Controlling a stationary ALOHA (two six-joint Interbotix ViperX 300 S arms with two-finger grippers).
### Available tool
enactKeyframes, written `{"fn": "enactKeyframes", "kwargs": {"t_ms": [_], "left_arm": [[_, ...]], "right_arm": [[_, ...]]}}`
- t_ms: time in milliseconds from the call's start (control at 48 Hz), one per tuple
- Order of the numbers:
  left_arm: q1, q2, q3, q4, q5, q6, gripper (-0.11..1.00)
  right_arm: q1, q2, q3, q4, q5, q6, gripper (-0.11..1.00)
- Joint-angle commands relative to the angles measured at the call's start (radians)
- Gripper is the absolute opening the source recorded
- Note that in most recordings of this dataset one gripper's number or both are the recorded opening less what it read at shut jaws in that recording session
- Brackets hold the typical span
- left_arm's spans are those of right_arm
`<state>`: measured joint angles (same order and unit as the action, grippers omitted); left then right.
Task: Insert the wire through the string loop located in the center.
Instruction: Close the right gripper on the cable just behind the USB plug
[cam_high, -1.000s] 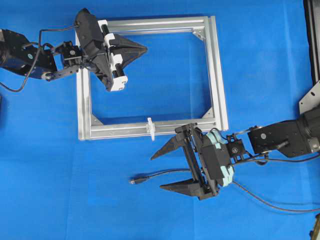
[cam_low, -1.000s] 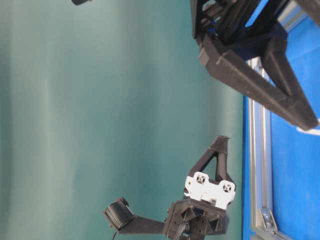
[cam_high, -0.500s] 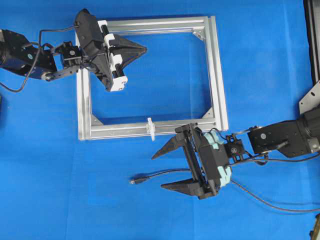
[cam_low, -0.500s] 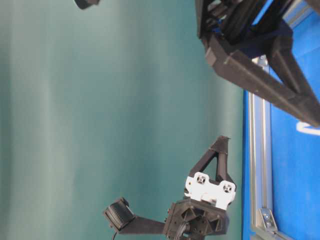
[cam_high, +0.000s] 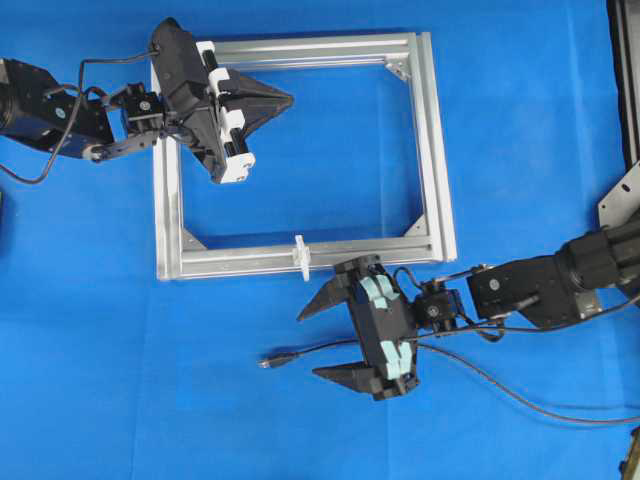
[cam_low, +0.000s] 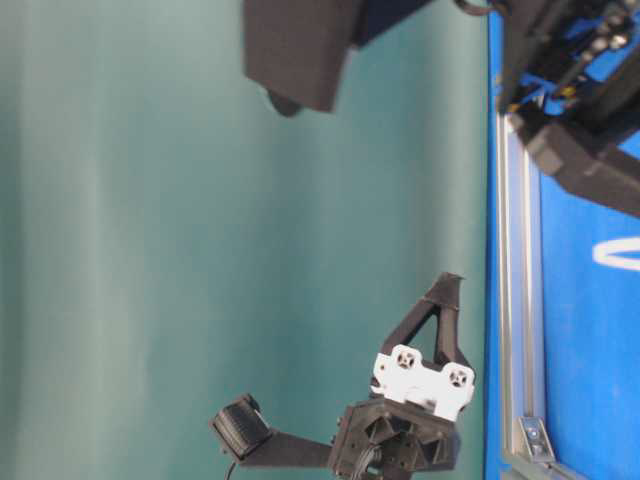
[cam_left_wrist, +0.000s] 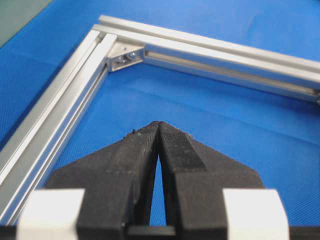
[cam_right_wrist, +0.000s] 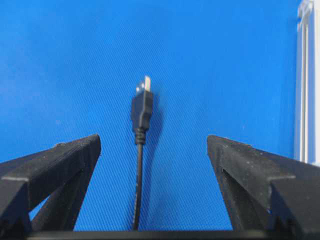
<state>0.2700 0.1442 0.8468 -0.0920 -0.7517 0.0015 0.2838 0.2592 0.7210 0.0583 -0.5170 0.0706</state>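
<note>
Now wire (cam_high: 330, 348) lies left-right, plug pointing left betw right gripper's (cam_high: 320, 336) released jaws; left gripper (cam_high: 287, 98) clenched.

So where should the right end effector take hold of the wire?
Probably on the wire just behind its plug, coming down from above. It lies flat and straight between the open right end effector, leaving the tip free for the loop.
</note>
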Motion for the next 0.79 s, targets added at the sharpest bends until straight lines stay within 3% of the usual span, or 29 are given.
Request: {"fn": "enactKeyframes", "kwargs": {"t_ms": [0, 479, 521, 771], "left_arm": [[0.002, -0.032, -0.006, 0.002, 0.002, 0.002, 0.0], [0.0, -0.032, -0.005, 0.003, 0.002, 0.0, 0.0], [0.002, -0.032, -0.005, 0.002, 0.002, 0.0, 0.0], [0.002, -0.032, -0.005, 0.003, 0.002, 0.0, 0.0]], "right_arm": [[0.005, -0.002, -0.018, 0.02, -0.005, 0.002, 0.95], [0.011, 0.06, -0.044, 0.041, -0.006, 0.002, 0.87], [0.009, 0.061, -0.044, 0.043, -0.005, 0.0, 0.81], [0.011, 0.061, -0.037, 0.038, -0.006, -0.003, 0.13]]}}
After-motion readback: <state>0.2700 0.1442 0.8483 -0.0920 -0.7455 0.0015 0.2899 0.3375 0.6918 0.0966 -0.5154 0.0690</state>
